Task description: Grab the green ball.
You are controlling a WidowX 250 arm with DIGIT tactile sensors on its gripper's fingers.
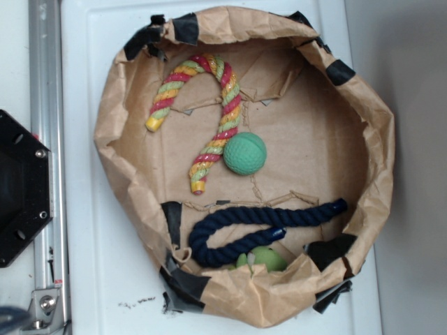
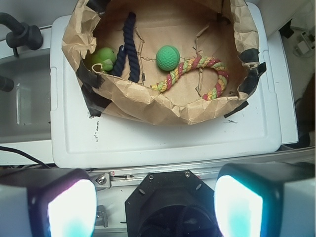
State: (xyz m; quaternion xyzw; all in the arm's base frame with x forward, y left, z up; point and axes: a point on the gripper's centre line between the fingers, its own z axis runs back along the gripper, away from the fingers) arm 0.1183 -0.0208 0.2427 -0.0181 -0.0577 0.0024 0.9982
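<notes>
The green ball [image 1: 245, 153] [image 2: 168, 58] is teal-green and dimpled. It lies near the middle of a brown paper basin [image 1: 108, 125] [image 2: 148, 106], touching the striped rope. In the wrist view my gripper [image 2: 155, 205] hangs open above the black robot base, well short of the basin, with nothing between its two glowing fingers [image 2: 71, 207]. The gripper itself is out of the exterior view.
A striped red-yellow-green rope [image 1: 209, 105] [image 2: 197, 74] curves beside the ball. A dark blue rope [image 1: 258, 223] [image 2: 127, 42] and a paler yellow-green toy [image 1: 262, 258] [image 2: 102, 58] lie in the same basin. The black base [image 1: 21, 188] [image 2: 170, 207] sits past the white platform [image 1: 112, 279].
</notes>
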